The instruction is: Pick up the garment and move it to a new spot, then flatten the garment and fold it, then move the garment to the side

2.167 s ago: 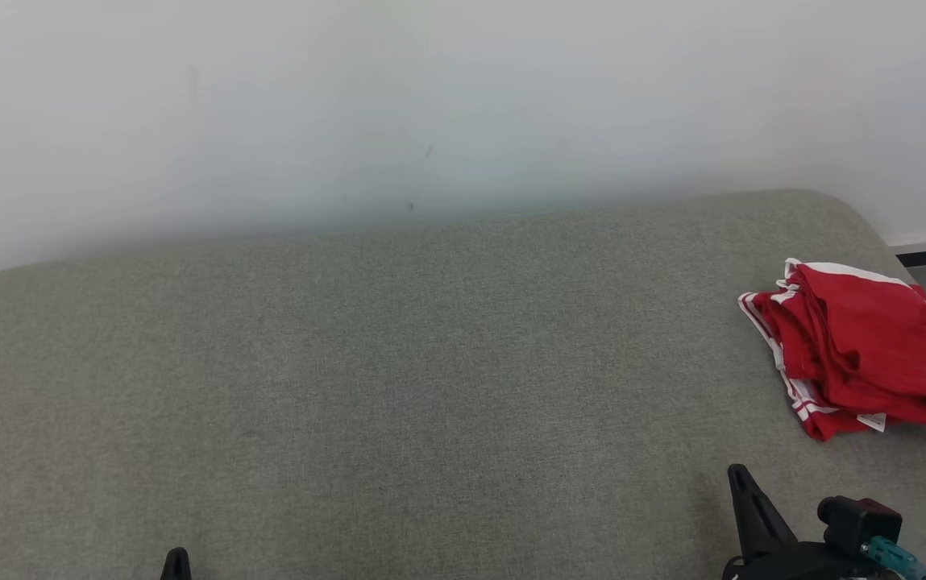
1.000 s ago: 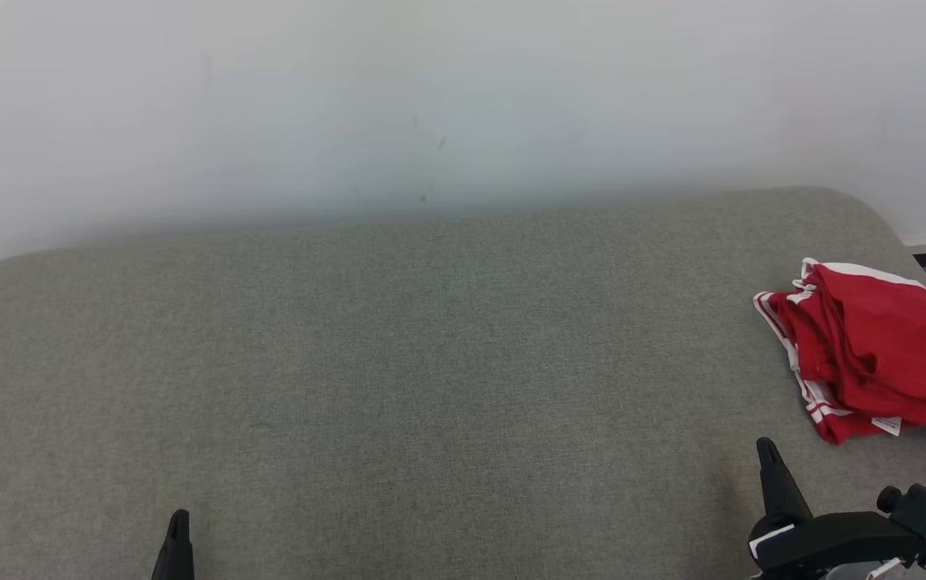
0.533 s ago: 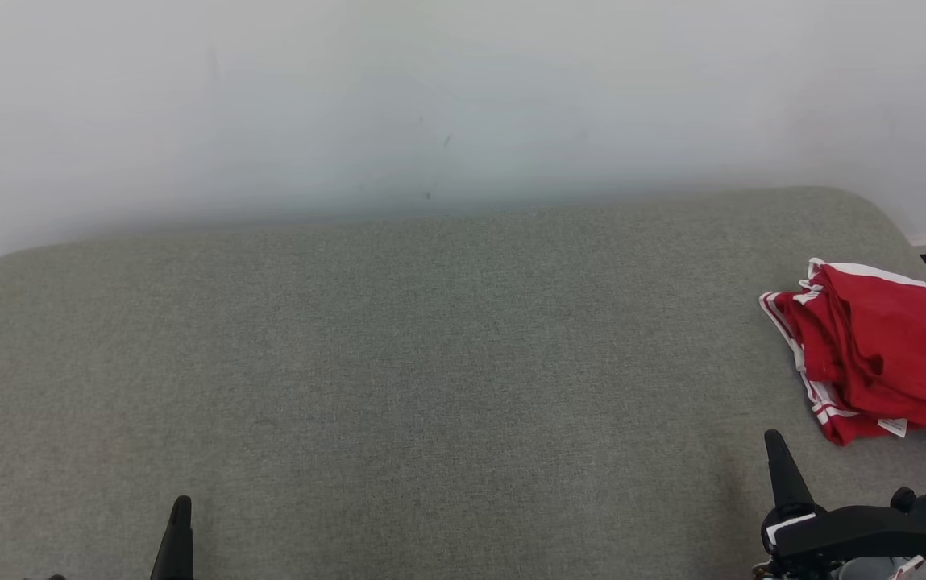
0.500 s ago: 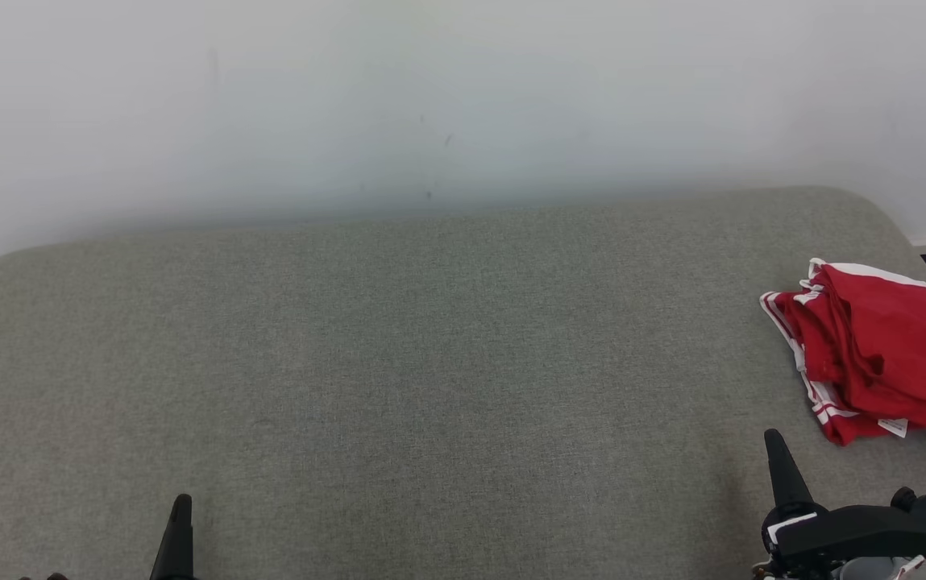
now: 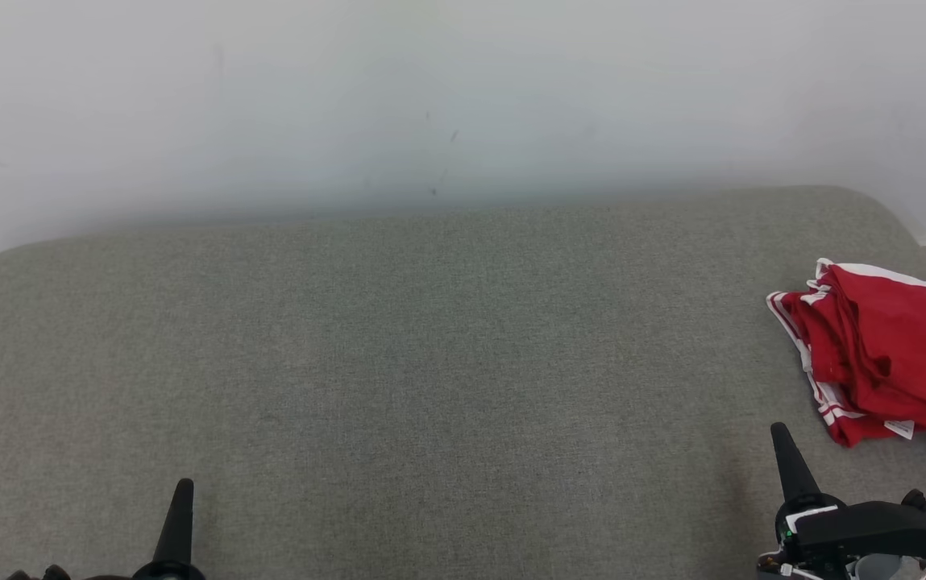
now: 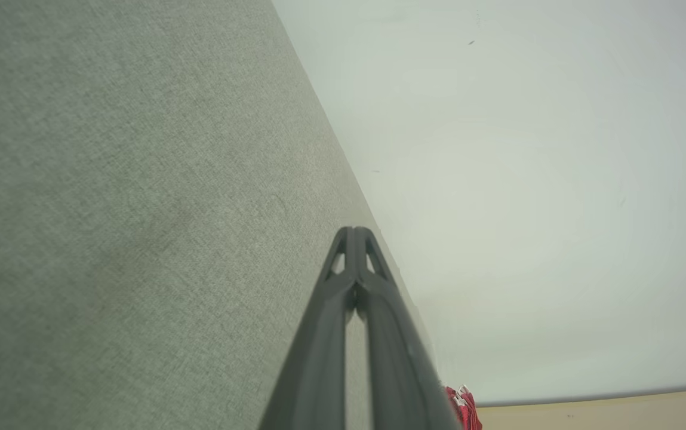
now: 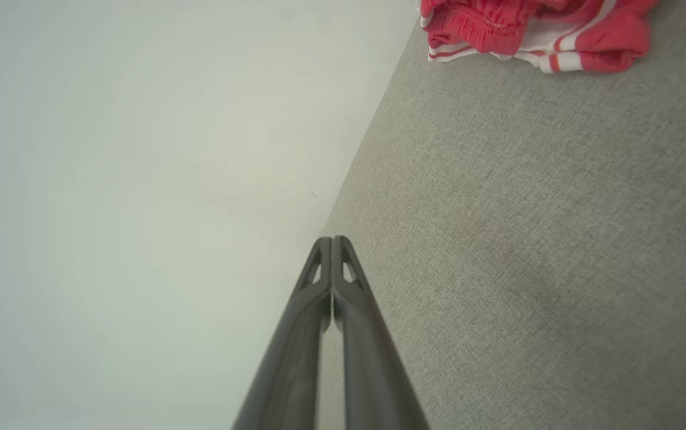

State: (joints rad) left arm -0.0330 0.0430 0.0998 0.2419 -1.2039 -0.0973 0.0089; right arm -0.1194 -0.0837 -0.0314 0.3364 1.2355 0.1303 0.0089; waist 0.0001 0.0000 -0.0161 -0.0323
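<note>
The left end effector (image 5: 182,493) sits at the near left, fingers pressed together, empty. The right end effector (image 5: 779,437), likewise closed on nothing, points up at the near right. The red shorts (image 5: 886,346) lie just beyond it, slightly to its right, apart, at the worktop's (image 5: 430,338) right end. The worktop is grey-green woven fabric with rounded corners, set against a plain white wall (image 5: 430,80). The shorts are bunched and white-striped.

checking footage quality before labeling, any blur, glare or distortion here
Head view: soft even light, no glare, garment sharp but cropped at the right edge. Left wrist view: wide-angle bend curves the baseboard; left end effector sharp. Right wrist view: right end effector and cushion weave crisp.
</note>
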